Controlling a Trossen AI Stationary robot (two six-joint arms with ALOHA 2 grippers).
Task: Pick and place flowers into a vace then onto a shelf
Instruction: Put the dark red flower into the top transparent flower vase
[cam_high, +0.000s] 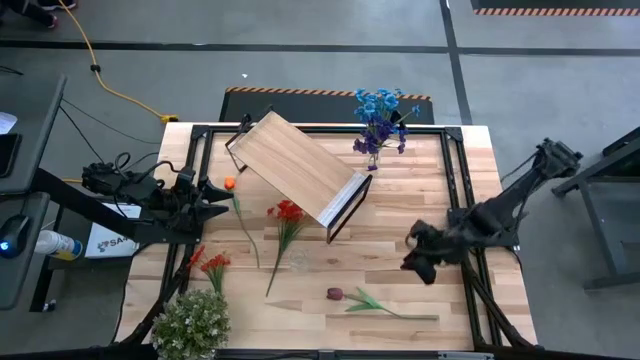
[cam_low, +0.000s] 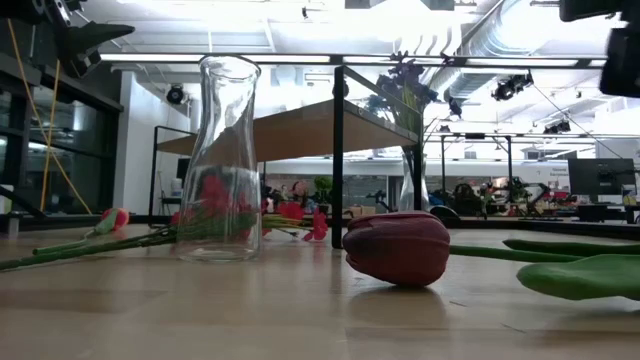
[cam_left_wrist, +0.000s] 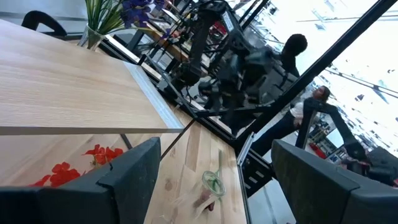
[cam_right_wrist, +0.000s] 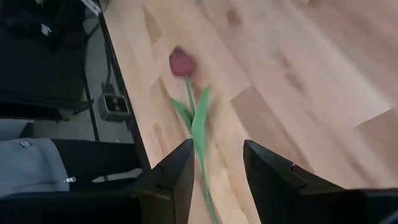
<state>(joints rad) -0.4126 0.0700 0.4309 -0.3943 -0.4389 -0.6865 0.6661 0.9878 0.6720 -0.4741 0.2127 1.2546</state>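
On the tabletop (cam_high: 420, 200) four loose flowers lie flat: a maroon tulip (cam_high: 335, 294) near the front edge, red blooms (cam_high: 288, 211), an orange-red stem (cam_high: 212, 263) and a small orange bud (cam_high: 229, 183); a blue-purple bunch (cam_high: 381, 118) stands at the back. One clear vase (cam_low: 221, 160) stands upright, barely visible from above, beside one tilted shelf (cam_high: 300, 167). Left gripper (cam_high: 222, 189) sits spread wide and empty by the bud; right gripper (cam_high: 416, 262) hovers part-spread, empty, over the tulip.
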